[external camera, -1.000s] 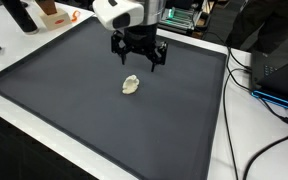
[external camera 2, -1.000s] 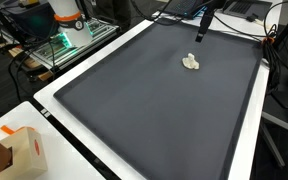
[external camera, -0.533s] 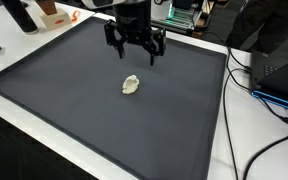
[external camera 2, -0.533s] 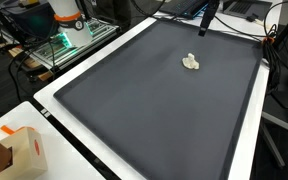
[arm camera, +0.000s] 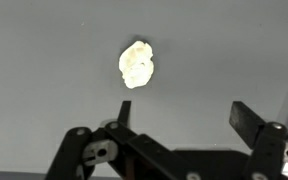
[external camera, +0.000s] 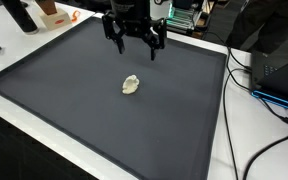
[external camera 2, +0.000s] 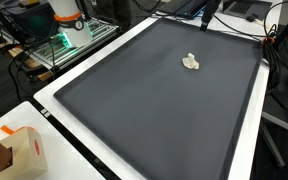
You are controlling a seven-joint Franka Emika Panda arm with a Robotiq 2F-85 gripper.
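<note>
Tool (external camera: pixel 134 47): hanging wide open, gripping nothing.
Change: rising toward upper frame, leaving pale lump (external camera: pixel 131 85).
Meaning: pale lump is lying free on mat (external camera: pixel 64 95).

A small pale cream lump (external camera: pixel 131 84), crumpled and uneven with a roughly oval outline, lies loose and alone on the dark grey mat (external camera: pixel 74 110), near the mat's middle and well apart from all its edges

Fingers (external camera: pixel 117 43) wide apart, tips dwn.
</note>
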